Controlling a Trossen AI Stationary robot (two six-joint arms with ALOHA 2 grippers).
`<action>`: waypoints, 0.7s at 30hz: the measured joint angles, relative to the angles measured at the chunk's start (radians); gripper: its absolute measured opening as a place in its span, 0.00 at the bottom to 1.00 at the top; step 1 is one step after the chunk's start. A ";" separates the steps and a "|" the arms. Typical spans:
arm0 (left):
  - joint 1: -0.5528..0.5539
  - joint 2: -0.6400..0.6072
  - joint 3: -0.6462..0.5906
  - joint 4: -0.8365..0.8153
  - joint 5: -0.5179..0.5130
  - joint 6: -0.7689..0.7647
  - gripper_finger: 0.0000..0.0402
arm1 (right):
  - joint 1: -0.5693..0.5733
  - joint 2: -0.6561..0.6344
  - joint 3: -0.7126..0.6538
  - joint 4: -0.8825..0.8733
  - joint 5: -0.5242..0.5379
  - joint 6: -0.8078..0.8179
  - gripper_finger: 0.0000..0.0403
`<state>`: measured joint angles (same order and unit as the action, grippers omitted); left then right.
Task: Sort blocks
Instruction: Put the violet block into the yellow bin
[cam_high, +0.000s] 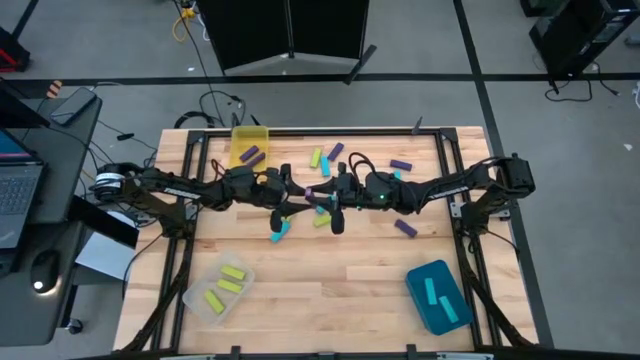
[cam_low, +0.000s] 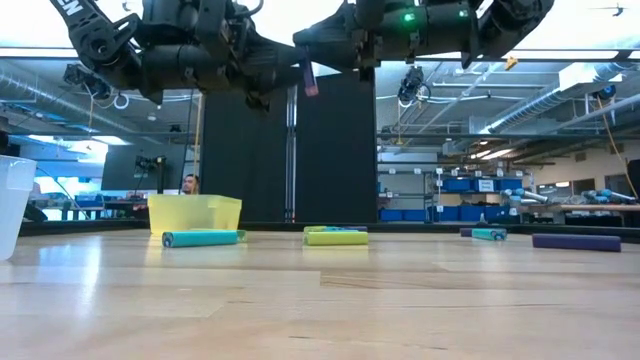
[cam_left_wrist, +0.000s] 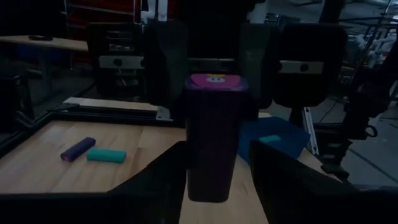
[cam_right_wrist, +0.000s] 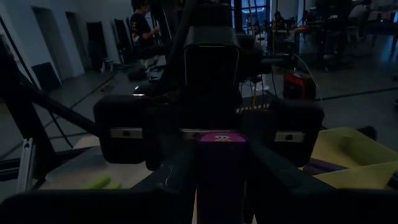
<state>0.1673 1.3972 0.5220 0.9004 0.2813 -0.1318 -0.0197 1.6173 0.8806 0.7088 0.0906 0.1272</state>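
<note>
A purple block (cam_high: 309, 194) is held in the air above the table's middle, between both grippers, which meet head-on. My left gripper (cam_high: 297, 198) comes from the table's left and my right gripper (cam_high: 322, 195) from its right. The low view shows the purple block (cam_low: 310, 77) high above the tabletop. Loose on the wood lie a cyan block (cam_high: 281, 231), a yellow-green block (cam_high: 322, 220) and purple blocks (cam_high: 405, 228). More blocks lie near the far edge (cam_high: 334, 152). My left gripper holds its two fingers open around the purple block, coming level from the table's left and lying across the upright block. The block is clear of the table. My right gripper pinches the block between its two fingers, level from the table's right and across the block. The block hangs upright where the two grippers meet.
A yellow bin (cam_high: 250, 147) with purple blocks stands at the far left. A clear bin (cam_high: 218, 290) with yellow-green blocks is near left, and a teal bin (cam_high: 438, 297) with cyan blocks near right. A person (cam_low: 189, 184) shows in the room beyond.
</note>
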 joint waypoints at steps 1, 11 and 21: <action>0.000 0.000 0.000 0.009 0.000 0.000 0.42 | 0.000 0.000 0.000 0.002 0.000 0.000 0.29; -0.006 0.001 0.006 0.063 0.026 0.000 0.39 | 0.004 0.000 0.000 0.033 -0.016 -0.013 0.29; -0.021 0.133 0.092 0.101 0.084 0.000 0.39 | 0.021 0.000 0.000 0.048 -0.010 -0.043 0.29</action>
<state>0.1467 1.5304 0.6139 1.0011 0.3656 -0.1313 0.0010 1.6173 0.8803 0.7569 0.0803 0.0846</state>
